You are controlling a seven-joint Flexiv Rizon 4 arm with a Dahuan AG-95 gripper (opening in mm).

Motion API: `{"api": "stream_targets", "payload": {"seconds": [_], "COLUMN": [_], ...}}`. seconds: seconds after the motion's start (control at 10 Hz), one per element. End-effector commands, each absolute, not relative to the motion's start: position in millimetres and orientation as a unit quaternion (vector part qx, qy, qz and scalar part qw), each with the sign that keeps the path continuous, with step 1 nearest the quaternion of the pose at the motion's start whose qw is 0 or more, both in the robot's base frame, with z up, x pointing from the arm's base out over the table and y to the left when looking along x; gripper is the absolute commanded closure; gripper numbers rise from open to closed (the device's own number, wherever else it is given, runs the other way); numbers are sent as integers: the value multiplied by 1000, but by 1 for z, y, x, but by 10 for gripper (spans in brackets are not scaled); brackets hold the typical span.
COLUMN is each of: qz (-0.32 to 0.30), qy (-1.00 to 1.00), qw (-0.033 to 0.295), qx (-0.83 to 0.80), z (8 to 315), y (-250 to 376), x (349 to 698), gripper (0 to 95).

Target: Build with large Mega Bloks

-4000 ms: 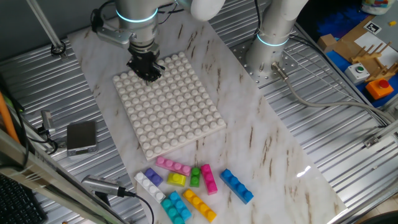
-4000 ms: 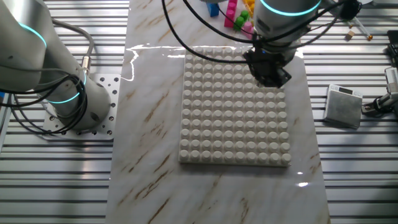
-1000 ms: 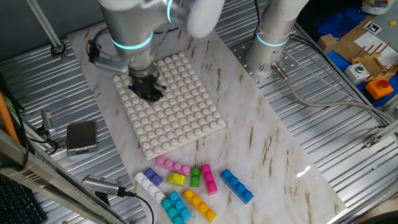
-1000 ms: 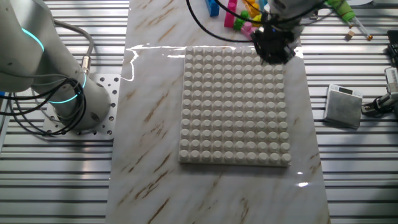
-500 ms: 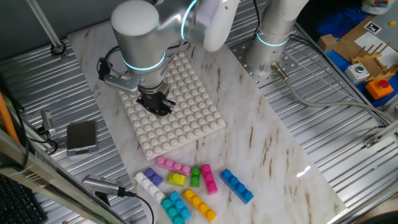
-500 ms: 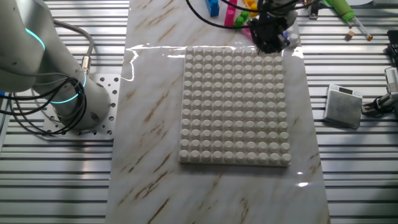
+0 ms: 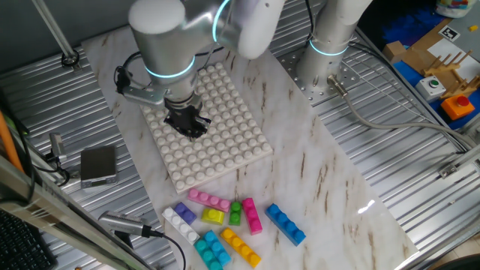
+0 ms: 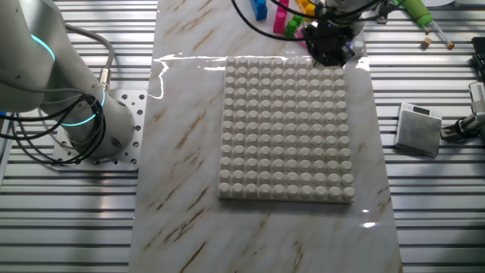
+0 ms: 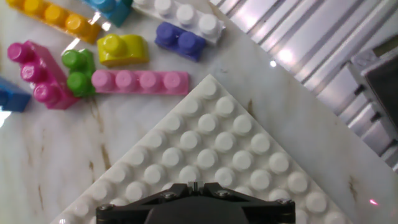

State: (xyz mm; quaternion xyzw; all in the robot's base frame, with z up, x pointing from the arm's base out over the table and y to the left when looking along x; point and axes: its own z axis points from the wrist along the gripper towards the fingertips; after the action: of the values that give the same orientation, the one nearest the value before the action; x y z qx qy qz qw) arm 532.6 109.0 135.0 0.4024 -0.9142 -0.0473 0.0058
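Observation:
The Mega Bloks lie in a loose pile beyond the corner of the white studded baseplate [image 9: 230, 143]. In the hand view I see a long pink brick [image 9: 140, 81], a short yellow one [image 9: 124, 49], green [image 9: 79, 71], magenta [image 9: 37, 74], purple, white, orange [image 9: 53, 15], cyan [image 9: 112, 7] and blue [image 9: 11, 99]. In one fixed view the pile [image 7: 225, 221] sits at the marble's front. My gripper [image 7: 187, 122] hovers over the baseplate [image 7: 225, 142], shut and empty; it also shows in the other fixed view [image 8: 327, 47] and the hand view [image 9: 194, 185].
A grey box [image 7: 97, 165] lies on the ribbed metal left of the marble slab, with a cabled tool [image 7: 127, 225] near it. A second arm's base [image 7: 326, 45] stands at the back right. The box also shows in the other fixed view [image 8: 419, 129].
My gripper has moved across the baseplate from its far corner towards the side where the bricks lie. It stays shut. The bricks have not moved.

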Motion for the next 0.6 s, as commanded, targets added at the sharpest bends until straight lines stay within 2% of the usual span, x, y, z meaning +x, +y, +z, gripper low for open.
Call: {"api": "stream_targets", "payload": {"seconds": [0.1,0.6], "qz": [-42,-49], "qy": [-910,-934], "qw": [25,22], "qx": [411,354], "z": [135,129], "y": [109,150], "x": [532,551], "gripper": [950,950]}}
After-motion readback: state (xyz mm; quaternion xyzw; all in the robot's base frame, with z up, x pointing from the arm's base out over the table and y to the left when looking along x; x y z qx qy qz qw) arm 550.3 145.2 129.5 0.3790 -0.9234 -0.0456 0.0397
